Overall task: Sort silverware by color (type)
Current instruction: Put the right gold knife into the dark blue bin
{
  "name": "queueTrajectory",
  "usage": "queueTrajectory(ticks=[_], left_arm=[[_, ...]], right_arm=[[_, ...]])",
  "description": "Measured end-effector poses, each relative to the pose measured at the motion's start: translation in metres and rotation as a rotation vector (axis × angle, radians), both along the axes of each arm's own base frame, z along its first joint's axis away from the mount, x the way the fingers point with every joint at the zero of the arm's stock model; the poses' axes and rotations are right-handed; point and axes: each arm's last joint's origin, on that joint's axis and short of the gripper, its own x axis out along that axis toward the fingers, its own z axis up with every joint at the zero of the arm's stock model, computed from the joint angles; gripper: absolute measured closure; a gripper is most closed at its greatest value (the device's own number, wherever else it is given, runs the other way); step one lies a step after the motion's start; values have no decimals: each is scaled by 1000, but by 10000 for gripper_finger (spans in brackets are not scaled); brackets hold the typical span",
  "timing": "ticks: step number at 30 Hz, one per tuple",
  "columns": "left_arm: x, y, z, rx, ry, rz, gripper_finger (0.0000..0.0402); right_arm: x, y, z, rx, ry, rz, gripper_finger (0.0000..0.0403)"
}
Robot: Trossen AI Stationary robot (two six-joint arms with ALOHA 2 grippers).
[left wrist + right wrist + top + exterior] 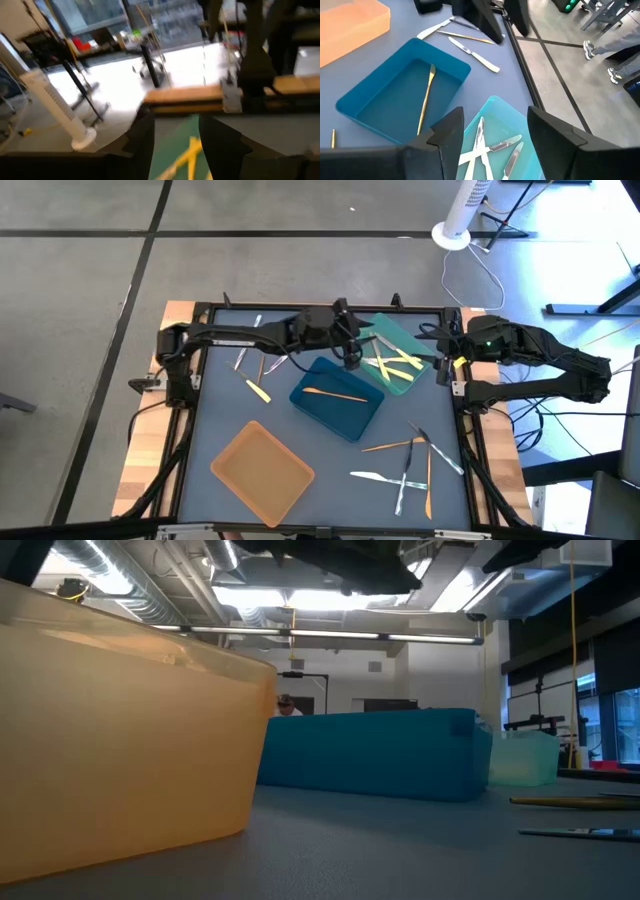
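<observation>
Teal plastic tray (pixel 402 340), the pale rectangular one at the far side of the grey bench (pixel 225 415), already holds several yellowish-white knives (pixel 392 364), and I take it as my landmark. The left gripper (pixel 352 361) hangs just beside its near-left edge, between it and the deep blue rectangular tray (pixel 336 396); its fingers (pixel 142 145) stand apart and carry nothing. The blue tray holds one thin orange knife (pixel 335 394). The right gripper (pixel 447 343) waits at the teal tray's right edge, fingers (pixel 451 132) also released and empty.

Most of the unsorted silverware (pixel 410 465) lies well away from the teal tray, near the front right of the bench, orange and clear pieces crossing each other. Several more pieces (pixel 252 376) lie to the tray's left. The flat orange tray (pixel 262 470) seems empty.

I think the next pick should be a piece lying alone, not one from the crossed heap. The fingers should come down across the handle, square to it, and close low at the bench.
</observation>
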Motion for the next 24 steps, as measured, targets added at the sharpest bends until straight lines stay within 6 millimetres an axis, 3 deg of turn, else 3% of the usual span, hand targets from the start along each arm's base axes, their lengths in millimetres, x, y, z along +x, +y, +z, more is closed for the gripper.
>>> queueTrajectory(ticks=[7, 14, 24], left_arm=[[-35, -7, 28, -28, 117, -14, 254], [-73, -15, 47, -65, 254, -44, 254], [-111, -22, 50, -119, 469, -40, 254]], right_arm=[[0, 0, 0, 5, -1, 8, 196], [3, 4, -1, 77, -4, 120, 196], [11, 4, -4, 116, 20, 166, 196]])
